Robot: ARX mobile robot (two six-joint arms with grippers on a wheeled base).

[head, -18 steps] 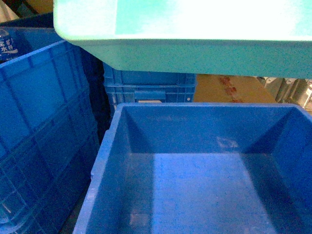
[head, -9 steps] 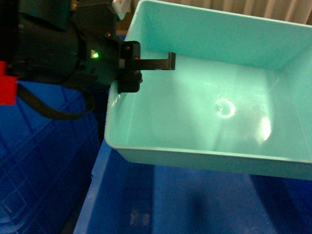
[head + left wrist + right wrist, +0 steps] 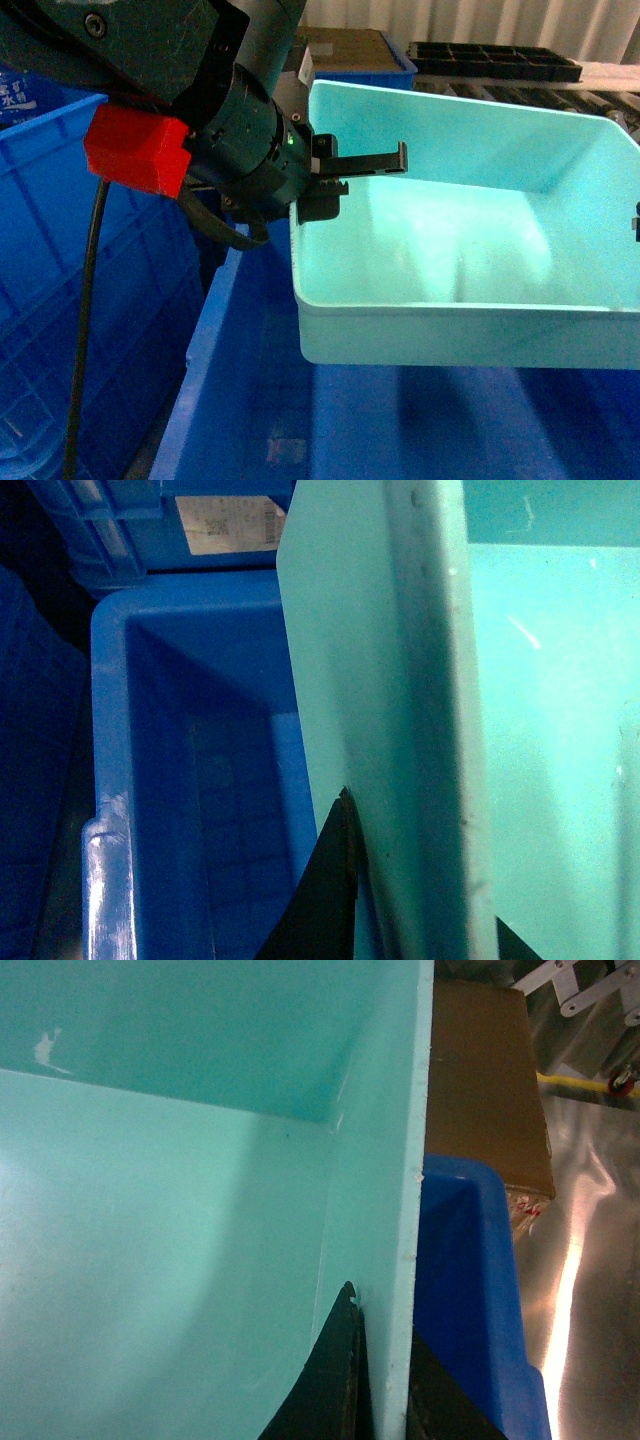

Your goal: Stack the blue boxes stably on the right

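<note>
Turquoise tub (image 3: 470, 250) held in the air above the open blue crate (image 3: 240, 400); left gripper (image 3: 335, 175) fingers pinch the tub's left wall, one finger inside, one outside; right gripper (image 3: 385, 1380) fingers pinch its right wall likewise; taller ribbed blue crate (image 3: 60, 250) stands on the left.

The light turquoise box (image 3: 470, 250) is smooth and shallow, open side up. It is tipped a bit and hangs in the air, toward 3 o'clock.
</note>
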